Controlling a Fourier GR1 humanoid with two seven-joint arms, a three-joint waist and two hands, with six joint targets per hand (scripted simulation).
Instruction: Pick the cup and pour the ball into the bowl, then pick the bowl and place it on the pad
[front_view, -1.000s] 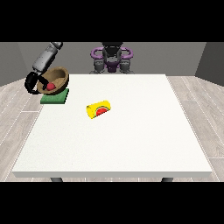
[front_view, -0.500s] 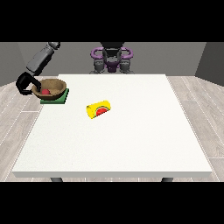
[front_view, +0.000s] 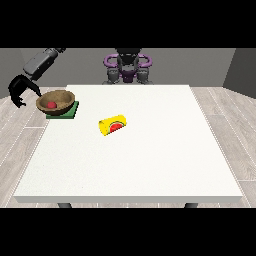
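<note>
- Hand at the view's left (front_view: 21, 90) has let go of the bowl (front_view: 56, 100) and backed off past the table's left edge; a second ago it was holding the bowl over the pad.
- That hand now hangs clear of the bowl, fingers spread apart and pointing down, holding nothing.
- Bowl sits on the green pad (front_view: 64, 111) at the table's far-left corner, slightly overhanging the pad on the left side.
- Red ball (front_view: 51, 105) is inside the bowl.
- Yellow cup (front_view: 113, 124) lies on its side near the table's middle, well apart from the bowl, unmoved across the frames.
- Judgement: pour is done, bowl is placed; task looks complete, only arm retreat left.
- The other hand isn't in view.
- Surface: large white table (front_view: 150, 160), plain top.
- Room: grey walls, pale wood-plank floor; robot torso (front_view: 127, 67) behind the far edge.
</note>
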